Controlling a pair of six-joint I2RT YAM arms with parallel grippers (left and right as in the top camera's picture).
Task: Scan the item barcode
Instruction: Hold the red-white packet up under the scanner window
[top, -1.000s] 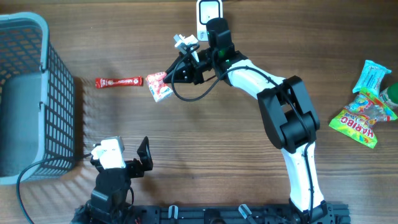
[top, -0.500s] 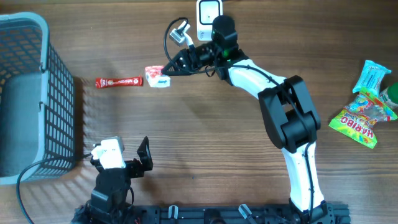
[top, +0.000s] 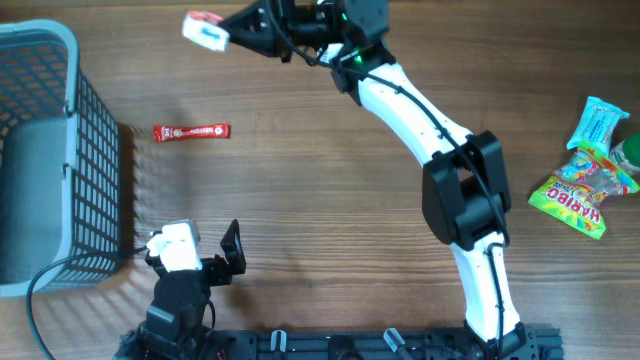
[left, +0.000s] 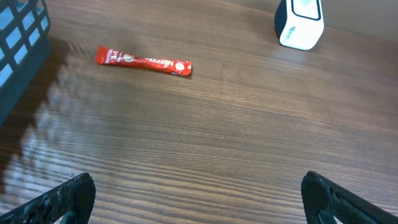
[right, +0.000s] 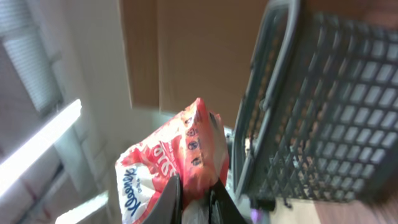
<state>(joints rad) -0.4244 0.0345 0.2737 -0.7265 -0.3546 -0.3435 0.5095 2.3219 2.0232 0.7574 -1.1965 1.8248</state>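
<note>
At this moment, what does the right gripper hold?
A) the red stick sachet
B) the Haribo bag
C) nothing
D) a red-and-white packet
D: the right gripper is shut on the red-and-white packet, while the red stick sachet and the Haribo bag lie on the table.

- Overhead: fixed above the worktop (top: 300, 200), facing straight down, far enough to take in both arms (top: 410, 100) and the basket (top: 40, 150).
- Left wrist: low, facing forward along the worktop; shares the stick (left: 143, 60) with overhead.
- Right wrist: raised, tilted sideways, very near its packet (right: 180, 155); shares the basket with overhead.
</note>
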